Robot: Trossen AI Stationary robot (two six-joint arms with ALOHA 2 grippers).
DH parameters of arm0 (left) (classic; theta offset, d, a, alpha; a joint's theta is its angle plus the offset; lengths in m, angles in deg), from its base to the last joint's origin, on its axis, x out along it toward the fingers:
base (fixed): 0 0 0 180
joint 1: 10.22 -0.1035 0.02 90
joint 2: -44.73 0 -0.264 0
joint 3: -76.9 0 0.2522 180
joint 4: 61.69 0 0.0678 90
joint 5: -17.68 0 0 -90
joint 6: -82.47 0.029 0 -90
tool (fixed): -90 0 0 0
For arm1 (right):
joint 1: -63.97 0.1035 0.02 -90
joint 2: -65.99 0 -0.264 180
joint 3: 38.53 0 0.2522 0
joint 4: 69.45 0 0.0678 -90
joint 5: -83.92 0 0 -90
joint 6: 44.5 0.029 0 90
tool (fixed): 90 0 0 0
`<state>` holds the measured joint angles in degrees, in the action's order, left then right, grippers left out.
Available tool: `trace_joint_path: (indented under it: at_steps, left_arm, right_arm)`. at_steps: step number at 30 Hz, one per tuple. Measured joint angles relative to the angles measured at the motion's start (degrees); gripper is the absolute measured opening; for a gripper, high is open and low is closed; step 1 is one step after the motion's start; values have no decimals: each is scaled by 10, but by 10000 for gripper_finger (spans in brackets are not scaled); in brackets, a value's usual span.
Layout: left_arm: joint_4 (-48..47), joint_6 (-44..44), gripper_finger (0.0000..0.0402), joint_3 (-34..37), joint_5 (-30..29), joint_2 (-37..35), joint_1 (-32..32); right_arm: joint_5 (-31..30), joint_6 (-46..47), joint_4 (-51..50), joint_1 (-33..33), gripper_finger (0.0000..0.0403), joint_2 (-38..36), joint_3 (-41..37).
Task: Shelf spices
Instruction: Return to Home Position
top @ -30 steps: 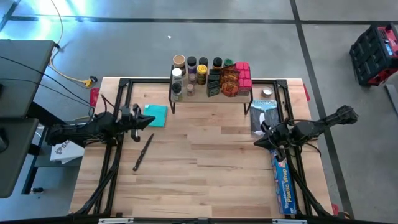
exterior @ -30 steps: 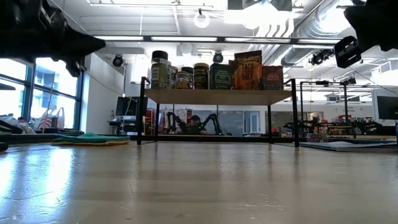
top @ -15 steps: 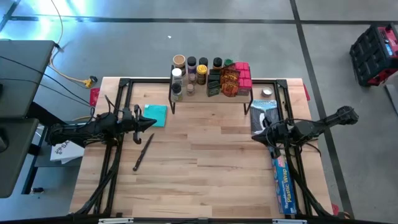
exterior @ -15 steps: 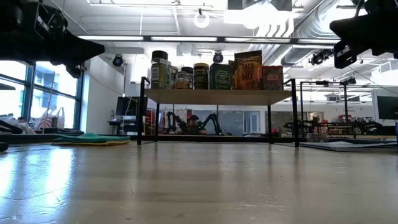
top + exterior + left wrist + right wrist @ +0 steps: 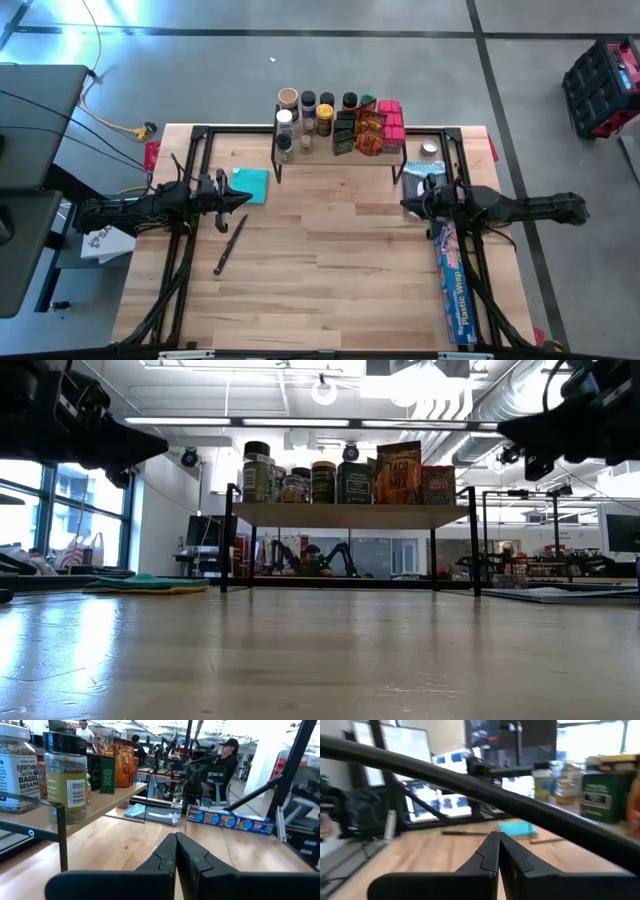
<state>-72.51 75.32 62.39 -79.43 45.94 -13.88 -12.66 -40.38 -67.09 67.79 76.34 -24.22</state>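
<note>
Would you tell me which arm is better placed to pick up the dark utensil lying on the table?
Left. The left gripper, shut, hovers close to the dark utensil; the right gripper, also shut, is far off on the opposite side, near the blue box.

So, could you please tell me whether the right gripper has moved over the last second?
Yes. In the high view the right gripper has shifted toward the table's far edge, ending closer to the right end of the shelf.
</note>
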Motion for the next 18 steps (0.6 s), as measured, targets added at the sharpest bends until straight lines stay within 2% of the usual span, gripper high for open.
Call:
trace_joint_path:
  at_steps: [7, 13, 18]
  left_arm:
    - [-7, -2, 1, 0, 1, 0, 0]
    - [-7, -2, 1, 0, 1, 0, 0]
    - [-6, -2, 1, 0, 1, 0, 0]
  right_arm:
    - [48, 16, -66, -69, 0, 0, 0]
    - [40, 90, -128, -77, 0, 0, 0]
    - [41, 99, -151, -77, 0, 2, 0]
